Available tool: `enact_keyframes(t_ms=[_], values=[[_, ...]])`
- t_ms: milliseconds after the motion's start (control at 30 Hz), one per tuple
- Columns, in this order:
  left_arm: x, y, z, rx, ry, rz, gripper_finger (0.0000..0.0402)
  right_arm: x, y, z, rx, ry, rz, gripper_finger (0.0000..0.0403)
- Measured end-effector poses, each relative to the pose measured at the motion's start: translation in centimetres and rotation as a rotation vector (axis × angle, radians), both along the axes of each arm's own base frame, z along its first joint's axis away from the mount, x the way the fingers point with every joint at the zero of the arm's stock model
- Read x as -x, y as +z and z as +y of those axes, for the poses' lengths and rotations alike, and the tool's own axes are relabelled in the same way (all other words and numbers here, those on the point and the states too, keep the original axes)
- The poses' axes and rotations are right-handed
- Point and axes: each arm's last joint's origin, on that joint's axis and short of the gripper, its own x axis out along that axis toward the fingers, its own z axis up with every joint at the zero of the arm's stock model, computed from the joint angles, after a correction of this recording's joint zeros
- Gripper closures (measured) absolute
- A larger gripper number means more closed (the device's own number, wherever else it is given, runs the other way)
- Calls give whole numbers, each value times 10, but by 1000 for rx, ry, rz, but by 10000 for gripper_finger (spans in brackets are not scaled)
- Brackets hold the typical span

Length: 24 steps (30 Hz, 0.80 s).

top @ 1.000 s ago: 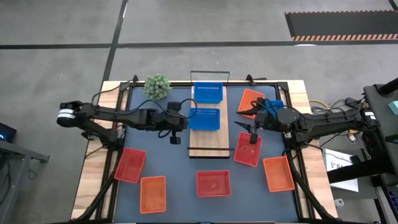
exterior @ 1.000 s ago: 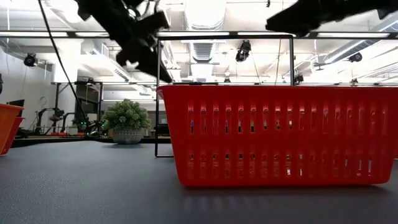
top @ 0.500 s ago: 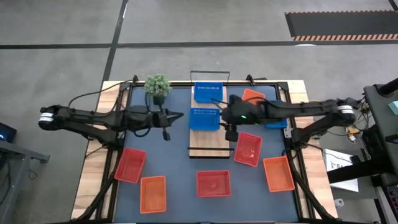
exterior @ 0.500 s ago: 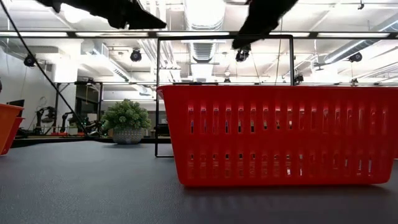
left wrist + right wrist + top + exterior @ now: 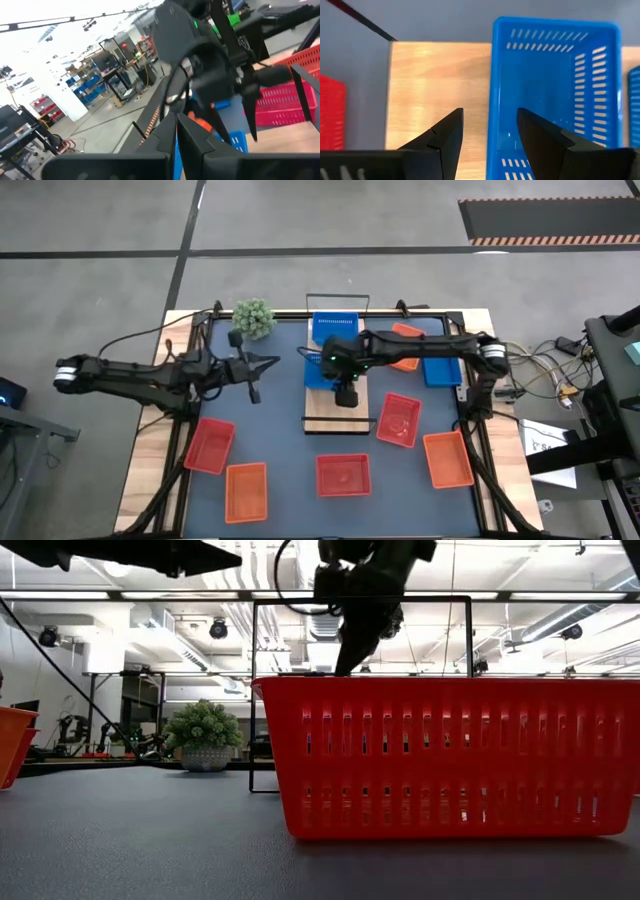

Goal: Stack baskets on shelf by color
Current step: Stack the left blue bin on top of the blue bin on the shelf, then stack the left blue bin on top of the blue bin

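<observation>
The light-wood shelf (image 5: 340, 418) lies mid-table with two blue baskets on it, one at its far end (image 5: 335, 327) and one (image 5: 318, 370) nearer. My right gripper (image 5: 345, 392) hangs open over the nearer blue basket (image 5: 545, 85). One finger is over the wood (image 5: 435, 80), the other over the basket's inside, and the basket's near long wall (image 5: 493, 95) lies between them without visible touch. My left gripper (image 5: 255, 375) hovers shut over the mat left of the shelf. Red baskets (image 5: 398, 420) (image 5: 343, 475) (image 5: 209, 445) and orange ones (image 5: 246, 492) (image 5: 447, 459) rest on the mat.
A third blue basket (image 5: 440, 367) and an orange one (image 5: 405, 335) lie under my right arm. The green plant ball (image 5: 254, 318) stands at the mat's far left corner. A red basket (image 5: 450, 755) fills the low view, with the shelf's wire rail (image 5: 360, 602) behind it.
My right gripper has swung from above the red basket at the shelf's right, toward the table's left, to over the nearer blue basket on the shelf. My left gripper has drawn back from the shelf toward the table's left edge. No basket has moved.
</observation>
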Motion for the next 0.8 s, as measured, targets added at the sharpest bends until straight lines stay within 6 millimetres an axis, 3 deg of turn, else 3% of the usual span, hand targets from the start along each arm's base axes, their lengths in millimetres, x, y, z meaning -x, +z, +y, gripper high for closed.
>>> enact_keyframes(t_ms=[567, 800], values=[[23, -9, 0, 4, -1, -51, 401, -17, -41, -3, 21, -42, 107, 252], [26, -10, 0, 4, -2, -65, 401, -19, -45, 0, 37, -17, 112, 321]])
